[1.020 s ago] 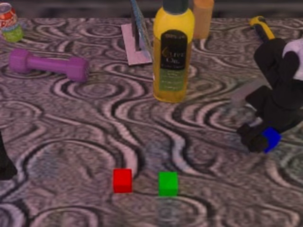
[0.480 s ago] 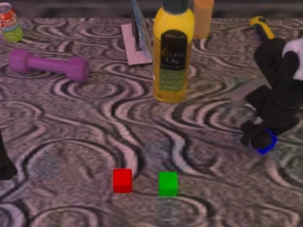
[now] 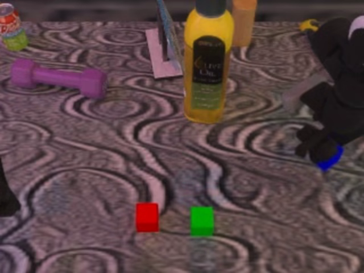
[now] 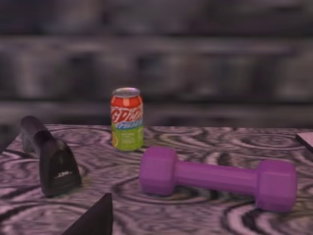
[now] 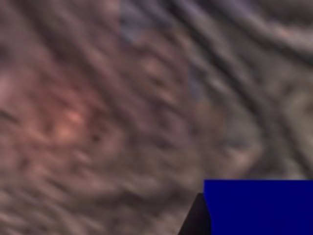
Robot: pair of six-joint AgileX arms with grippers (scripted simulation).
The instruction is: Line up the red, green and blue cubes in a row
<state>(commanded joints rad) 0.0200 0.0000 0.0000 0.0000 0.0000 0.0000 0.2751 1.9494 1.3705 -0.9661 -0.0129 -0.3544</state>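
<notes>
The red cube (image 3: 147,217) and the green cube (image 3: 202,220) sit side by side near the table's front edge, a small gap between them. At the right side my right gripper (image 3: 323,152) is shut on the blue cube (image 3: 332,160) and holds it just above the table. Only a blue edge of that cube peeks out from under the black fingers. In the right wrist view the blue cube (image 5: 259,208) fills a corner beside one dark finger (image 5: 198,220). My left arm (image 3: 5,193) is parked at the left edge.
A tall yellow bottle (image 3: 208,62) stands at the back centre, with an orange bottle (image 3: 243,20) behind it and a pink stand (image 3: 164,54) beside it. A purple dumbbell (image 3: 57,77) and a can (image 3: 11,25) lie back left. A black scanner (image 4: 49,156) lies near the can.
My right gripper has moved a little toward the back and right with the blue cube in it. The red and green cubes and the left arm have not moved.
</notes>
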